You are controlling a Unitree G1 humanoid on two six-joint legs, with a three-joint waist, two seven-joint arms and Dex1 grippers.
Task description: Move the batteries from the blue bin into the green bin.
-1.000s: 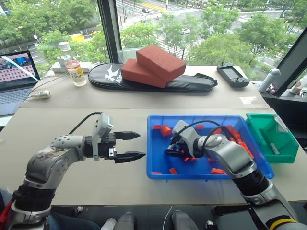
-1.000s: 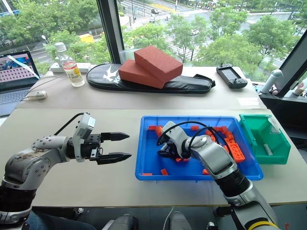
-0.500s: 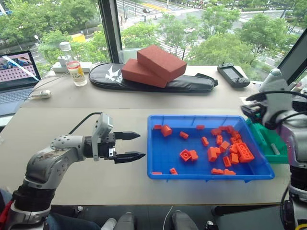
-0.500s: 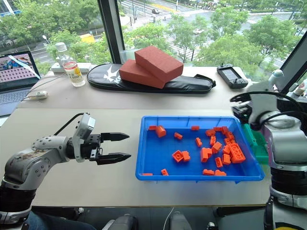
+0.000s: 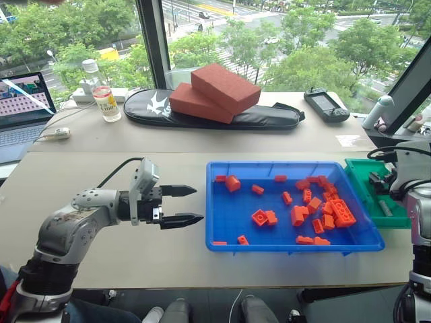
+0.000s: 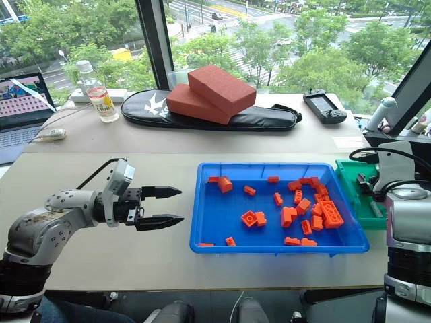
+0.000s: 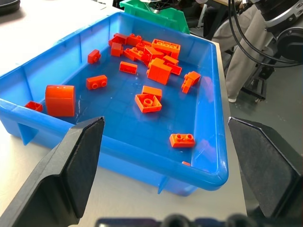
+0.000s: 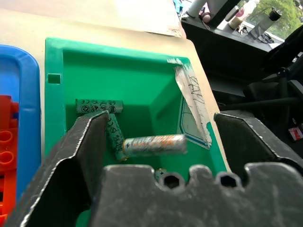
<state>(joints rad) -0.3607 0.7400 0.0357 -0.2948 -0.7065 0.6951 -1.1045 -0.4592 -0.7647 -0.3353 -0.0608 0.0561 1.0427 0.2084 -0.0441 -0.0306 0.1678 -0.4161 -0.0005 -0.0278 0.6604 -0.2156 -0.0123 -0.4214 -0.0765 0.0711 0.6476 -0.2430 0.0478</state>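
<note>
Hovering our right gripper (image 8: 156, 142), fingers wide and empty, over the green bin (image 5: 363, 176) at the tabletop's right edge; batteries (image 8: 154, 144) lie crosswise beneath. Left gripper (image 5: 183, 204) wide, idle beside the blue bin (image 5: 219, 202).

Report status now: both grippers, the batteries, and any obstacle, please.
Right gripper open over green bin; left gripper open, idle. Batteries lie inside. Blue bin: orange bricks, nothing blocking.

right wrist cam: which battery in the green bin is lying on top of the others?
The silvery battery with orange print, in the green bin between the open right gripper fingers. It crosses over a darker green-tinted battery; another dark one lies behind.
</note>
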